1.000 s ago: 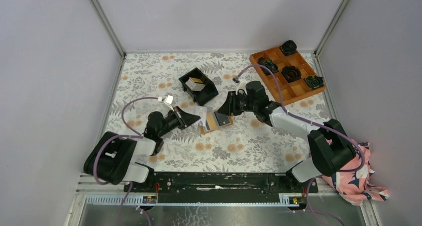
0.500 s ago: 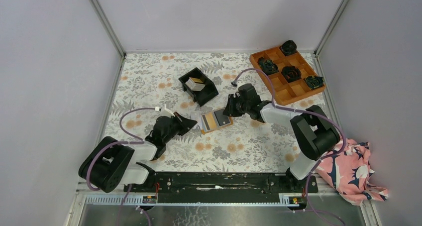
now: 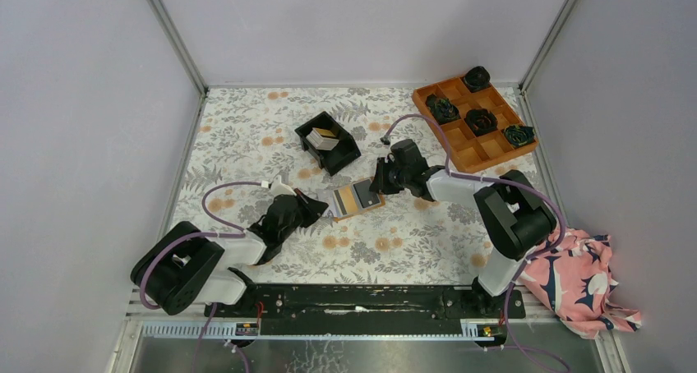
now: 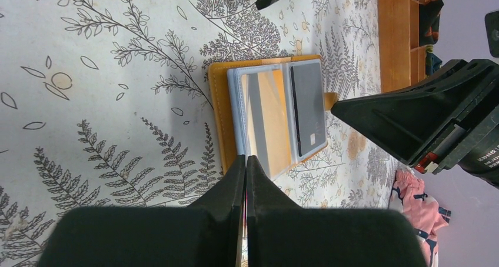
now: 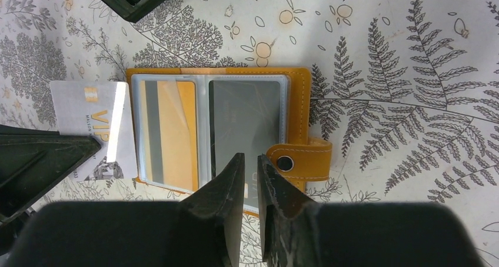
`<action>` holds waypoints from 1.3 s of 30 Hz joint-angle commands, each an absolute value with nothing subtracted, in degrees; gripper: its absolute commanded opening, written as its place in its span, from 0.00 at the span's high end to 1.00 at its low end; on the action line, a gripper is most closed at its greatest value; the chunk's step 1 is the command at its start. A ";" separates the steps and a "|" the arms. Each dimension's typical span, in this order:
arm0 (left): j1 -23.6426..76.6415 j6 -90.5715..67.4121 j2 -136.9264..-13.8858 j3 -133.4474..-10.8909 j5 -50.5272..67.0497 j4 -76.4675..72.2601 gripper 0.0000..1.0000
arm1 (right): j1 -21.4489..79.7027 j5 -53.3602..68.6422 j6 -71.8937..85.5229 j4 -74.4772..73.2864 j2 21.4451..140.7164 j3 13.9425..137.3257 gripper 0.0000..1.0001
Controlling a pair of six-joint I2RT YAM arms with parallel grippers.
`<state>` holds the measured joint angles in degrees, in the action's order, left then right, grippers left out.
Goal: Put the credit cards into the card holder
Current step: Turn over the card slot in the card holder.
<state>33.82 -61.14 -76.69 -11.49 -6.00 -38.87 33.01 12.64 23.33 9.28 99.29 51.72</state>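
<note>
1. Card holder (image 3: 356, 200) lies open and flat near the middle of the floral table (image 3: 246, 126), pockets facing up.
2. From the top camera I read its long axis as running roughly 9 to 3 o'clock, tipped slightly towards 8 to 2. The tan page is at the 9 o'clock end, the dark page and snap tab (image 5: 300, 160) at the 3 o'clock end.
3. My left gripper (image 4: 246, 161) sits at the holder's 8 o'clock side, its jaws pressed together on a silver card (image 5: 88, 120). That card pokes out flat at the holder's 9 o'clock edge.
4. My right gripper (image 5: 250, 159) is over the edge of the dark page. Its jaws show only a slim gap, and I see nothing between them.
5. More credit cards (image 3: 326, 137) sit in the black bin (image 3: 346, 153), at 11 o'clock from the holder.
6. An orange tray (image 3: 485, 147) is well apart at 2 o'clock.
</note>
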 commanded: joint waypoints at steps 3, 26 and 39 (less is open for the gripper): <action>35.47 -62.29 -76.78 -13.40 -11.10 -37.47 1.00 | 33.83 11.51 22.32 9.37 99.94 54.36 0.80; 37.76 -66.61 -80.00 -15.32 -12.33 -36.02 1.00 | 34.07 11.27 22.36 8.56 101.36 54.53 0.81; 39.91 -67.32 -76.71 -13.85 -15.95 -32.47 1.00 | 34.09 10.23 22.18 7.87 100.32 54.06 0.81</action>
